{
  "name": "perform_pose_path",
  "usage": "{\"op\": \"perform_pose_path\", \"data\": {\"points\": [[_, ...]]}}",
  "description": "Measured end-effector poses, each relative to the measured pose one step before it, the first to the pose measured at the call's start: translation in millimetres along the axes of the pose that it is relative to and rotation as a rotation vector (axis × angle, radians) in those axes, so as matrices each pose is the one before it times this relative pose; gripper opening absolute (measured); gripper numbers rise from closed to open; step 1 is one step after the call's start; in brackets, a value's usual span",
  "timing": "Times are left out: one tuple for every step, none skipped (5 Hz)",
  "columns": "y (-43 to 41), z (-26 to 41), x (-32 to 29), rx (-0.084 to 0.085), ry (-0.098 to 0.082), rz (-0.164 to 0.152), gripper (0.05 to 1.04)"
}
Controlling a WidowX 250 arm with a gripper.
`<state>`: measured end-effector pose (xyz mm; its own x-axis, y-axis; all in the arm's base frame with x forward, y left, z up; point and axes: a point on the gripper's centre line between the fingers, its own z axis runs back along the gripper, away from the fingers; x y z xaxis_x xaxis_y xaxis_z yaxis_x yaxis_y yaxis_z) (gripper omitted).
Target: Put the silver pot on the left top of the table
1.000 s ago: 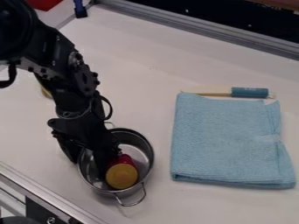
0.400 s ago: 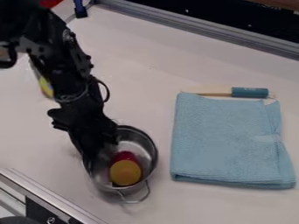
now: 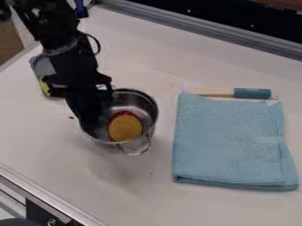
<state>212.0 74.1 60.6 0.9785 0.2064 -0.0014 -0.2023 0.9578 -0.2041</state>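
The gripper (image 3: 88,127) is pinching the silver pot (image 3: 139,101) at its wall, evidently supporting it aloft while leaving the yellow-ended object (image 3: 125,128) room inside.

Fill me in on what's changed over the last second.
The gripper has lifted the silver pot and moved it up the view, its jaws on the pot's left side. The yellow-topped item inside travelled along. The blue towel and teal-handled utensil stayed put.
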Motion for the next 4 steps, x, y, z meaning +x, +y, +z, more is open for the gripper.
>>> {"op": "perform_pose_path", "data": {"points": [[-2.09, 16.25, 28.73, -0.0424, 0.0006, 0.1088, 0.056], [-11.53, -1.75, 39.18, -0.0068, -0.0495, 0.1335, 0.056], [-19.46, -8.53, 24.66, -0.0055, -0.0269, 0.0905, 0.056], [-7.19, -7.95, 26.58, -0.0017, -0.0524, 0.1216, 0.056]]}}
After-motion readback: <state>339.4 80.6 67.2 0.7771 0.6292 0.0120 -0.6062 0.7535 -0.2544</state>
